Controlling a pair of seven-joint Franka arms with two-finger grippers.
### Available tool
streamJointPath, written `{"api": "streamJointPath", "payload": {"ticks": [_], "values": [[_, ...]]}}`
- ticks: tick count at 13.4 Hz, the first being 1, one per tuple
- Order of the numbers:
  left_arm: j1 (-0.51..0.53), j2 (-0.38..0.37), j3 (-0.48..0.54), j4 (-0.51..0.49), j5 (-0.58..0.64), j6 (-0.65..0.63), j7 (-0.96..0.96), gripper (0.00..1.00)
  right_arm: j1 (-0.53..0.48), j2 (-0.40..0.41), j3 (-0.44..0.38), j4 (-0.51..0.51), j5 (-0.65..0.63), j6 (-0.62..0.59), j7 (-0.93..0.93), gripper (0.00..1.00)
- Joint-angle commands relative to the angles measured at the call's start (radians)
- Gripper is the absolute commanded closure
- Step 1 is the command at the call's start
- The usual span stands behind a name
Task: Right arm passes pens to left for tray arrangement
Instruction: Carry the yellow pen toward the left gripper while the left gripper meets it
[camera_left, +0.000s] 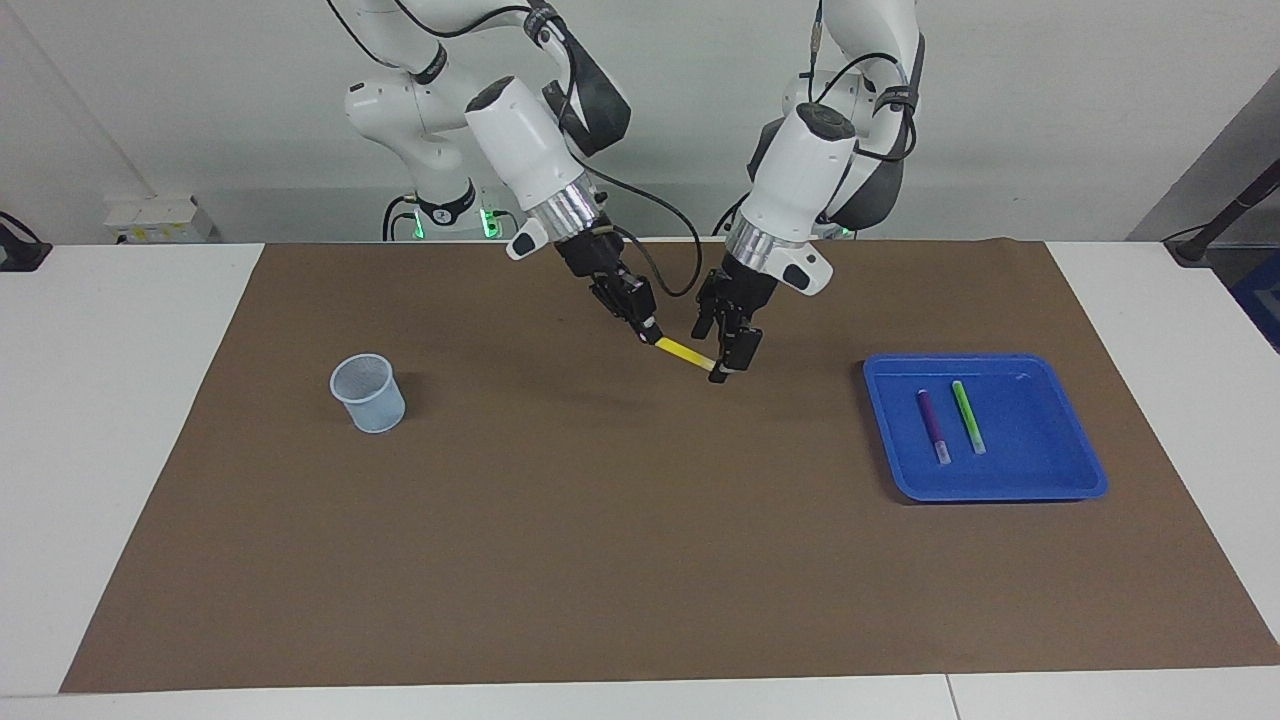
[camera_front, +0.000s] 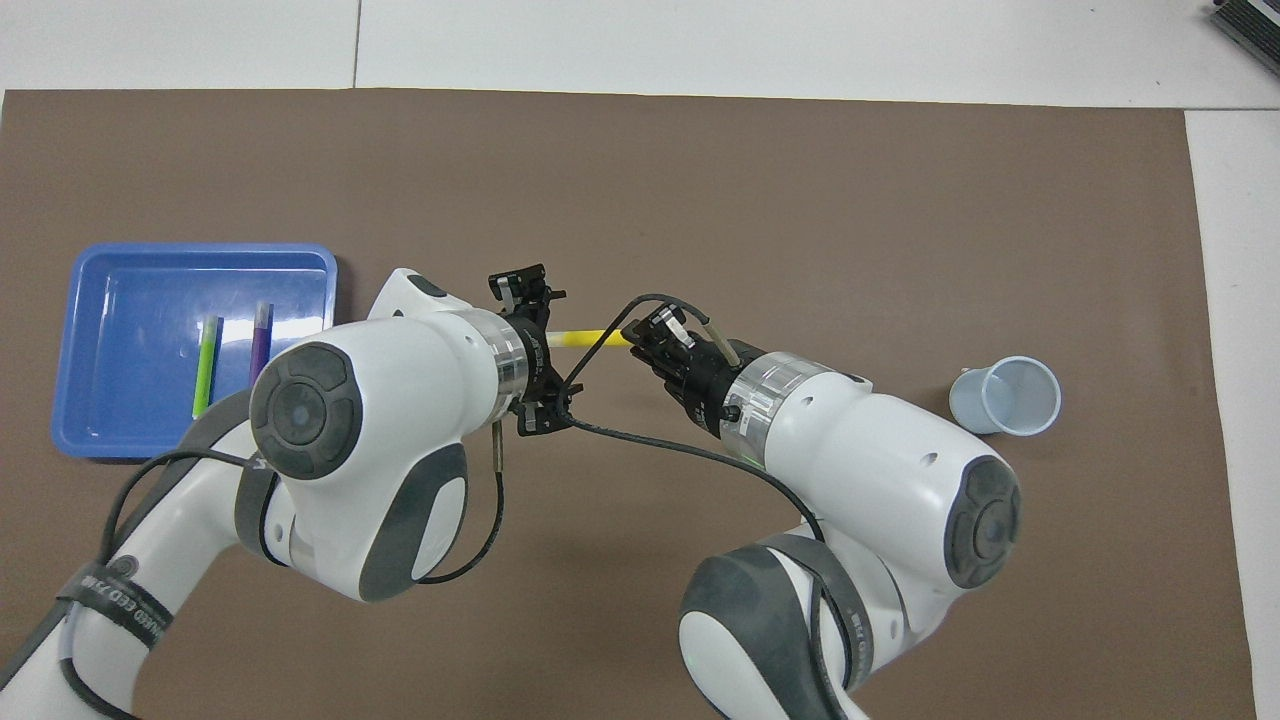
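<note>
Three pens, one tray, one cup, two arms on a brown mat (camera_left: 600, 560) over a white table (camera_left: 120, 400); listed from the right arm's end of the table to the left arm's end, as the facing view runs.

Item 1. Cup (camera_left: 369, 392), pale blue, upright, at the right arm's end of the mat, well apart from everything else.

Item 2. Right gripper (camera_left: 648, 334), held above the middle of the mat, slanting down. Its fingers are closed on one end of the yellow pen (camera_left: 684, 351).

Item 3. Yellow pen, off the mat, nearly level, spanning the gap between the two grippers, sloping slightly down toward the left gripper.

Item 4. Left gripper (camera_left: 722, 374), also above the middle of the mat, pointing down, its tips at the pen's other end. The fingers are wide open around that end; they do not clamp it.

Item 5. Blue tray (camera_left: 1000, 487), flat on the mat at the left arm's end.

Item 6. Purple pen (camera_left: 934, 425), lying in the tray, on the side toward the grippers.

Item 7. Green pen (camera_left: 968, 416), lying in the tray just beside the purple pen and roughly parallel to it, not touching; both have their pale ends pointing away from the robots.
</note>
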Motion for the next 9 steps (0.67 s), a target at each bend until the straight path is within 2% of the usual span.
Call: {"api": "streamJointPath", "payload": {"ticks": [1,2,3,5,6,8,9], "values": [[-0.04,-0.028,0.018,-0.032,0.06,0.03,-0.095,0.0,-0.008,-0.017,0.005,-0.015,0.032,-0.002,-0.011,1.0],[-0.052,-0.028,0.018,-0.032,0.083,0.03,-0.106,0.0,-0.008,-0.017,0.005,-0.015,0.032,-0.002,-0.011,1.0],[-0.056,-0.028,0.018,-0.03,0.094,0.03,-0.117,0.06,-0.008,-0.017,0.005,-0.013,0.032,-0.002,-0.013,1.0],[-0.062,-0.028,0.02,-0.029,0.098,0.03,-0.126,0.31,-0.008,-0.016,0.005,-0.013,0.032,-0.002,-0.013,1.0],[-0.062,-0.028,0.018,-0.029,0.098,0.031,-0.127,0.39,-0.01,-0.014,0.005,-0.013,0.032,-0.002,-0.013,1.0],[-0.062,-0.028,0.018,-0.029,0.098,0.031,-0.135,0.69,-0.013,-0.014,0.005,-0.01,0.032,-0.002,-0.013,1.0],[-0.062,-0.028,0.018,-0.029,0.098,0.031,-0.146,0.8,-0.014,-0.014,0.005,-0.01,0.032,-0.002,-0.014,1.0]]}}
